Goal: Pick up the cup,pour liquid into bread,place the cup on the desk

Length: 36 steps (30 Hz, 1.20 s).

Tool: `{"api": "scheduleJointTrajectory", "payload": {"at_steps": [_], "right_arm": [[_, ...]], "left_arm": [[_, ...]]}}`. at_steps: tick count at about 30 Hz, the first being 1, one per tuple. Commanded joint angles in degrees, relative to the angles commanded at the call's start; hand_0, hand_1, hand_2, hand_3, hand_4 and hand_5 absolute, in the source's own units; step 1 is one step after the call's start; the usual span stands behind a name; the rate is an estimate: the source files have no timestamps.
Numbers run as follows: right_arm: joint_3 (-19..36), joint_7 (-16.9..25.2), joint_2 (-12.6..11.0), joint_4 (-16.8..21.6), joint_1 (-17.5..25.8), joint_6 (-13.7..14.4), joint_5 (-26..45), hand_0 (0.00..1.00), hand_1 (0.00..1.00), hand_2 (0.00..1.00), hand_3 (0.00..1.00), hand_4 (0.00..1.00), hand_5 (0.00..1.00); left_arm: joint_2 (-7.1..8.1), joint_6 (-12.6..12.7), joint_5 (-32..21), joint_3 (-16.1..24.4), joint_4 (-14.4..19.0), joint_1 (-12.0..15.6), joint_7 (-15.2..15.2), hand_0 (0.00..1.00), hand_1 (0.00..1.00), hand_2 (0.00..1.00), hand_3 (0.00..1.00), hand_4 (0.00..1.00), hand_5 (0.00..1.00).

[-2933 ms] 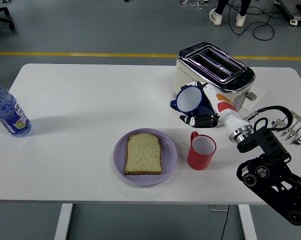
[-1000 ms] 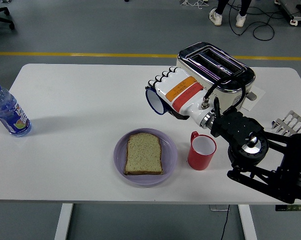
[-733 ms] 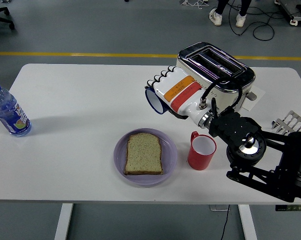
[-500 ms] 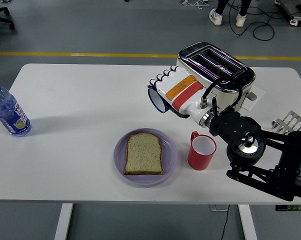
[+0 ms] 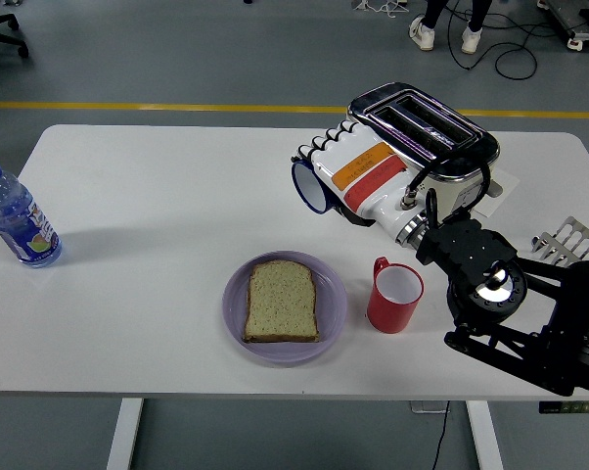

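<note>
My right hand [image 5: 336, 178] is shut on a dark blue cup [image 5: 308, 188] with a white inside. It holds the cup in the air, tipped on its side with the mouth facing left, above and to the right of the bread. The slice of bread [image 5: 281, 301] lies on a lilac plate [image 5: 333, 305] near the table's front. A red cup [image 5: 393, 295] stands upright just right of the plate. My left arm is out of view.
A cream and chrome toaster [image 5: 427, 137] stands behind my right hand. A water bottle [image 5: 15, 217] stands at the left edge. A metal rack [image 5: 572, 242] lies at the right edge. A person's feet [image 5: 441, 35] show beyond the table.
My right hand has turned over and swung left with the blue cup, tipping its mouth sideways above the plate's far right. In the last half second it drifted slightly right and back.
</note>
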State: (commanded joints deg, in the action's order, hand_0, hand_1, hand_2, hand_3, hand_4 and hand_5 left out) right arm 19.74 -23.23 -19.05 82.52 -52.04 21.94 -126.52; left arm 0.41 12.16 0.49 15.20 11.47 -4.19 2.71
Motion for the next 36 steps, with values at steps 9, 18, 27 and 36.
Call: {"api": "scheduleJointTrajectory", "payload": {"at_steps": [9,18,27,36], "right_arm": [[4.4,4.2,-0.6,1.7,5.1,8.2,14.2,0.525,0.434,0.557,0.527,0.65,0.002],[12.8,3.1,-0.6,4.7,12.1,15.0,27.9,0.534,0.427,0.543,0.526,0.659,0.002],[24.3,4.4,-1.7,7.7,18.1,15.0,39.5,0.538,0.424,0.545,0.525,0.65,0.002],[34.4,5.3,-3.1,9.1,23.6,15.0,45.5,0.543,0.426,0.546,0.522,0.64,0.002]], "left_arm": [[-0.04,0.0,0.2,-0.1,0.0,0.1,0.0,0.633,0.644,0.653,0.506,0.239,0.852],[-0.1,0.0,0.2,0.0,0.0,0.1,0.0,0.633,0.644,0.653,0.506,0.242,0.854],[-0.03,0.0,0.5,0.3,0.0,-0.1,0.0,0.634,0.644,0.653,0.506,0.241,0.852],[-0.01,-0.1,0.7,0.3,0.0,-0.1,0.0,0.634,0.645,0.653,0.506,0.241,0.851]]}}
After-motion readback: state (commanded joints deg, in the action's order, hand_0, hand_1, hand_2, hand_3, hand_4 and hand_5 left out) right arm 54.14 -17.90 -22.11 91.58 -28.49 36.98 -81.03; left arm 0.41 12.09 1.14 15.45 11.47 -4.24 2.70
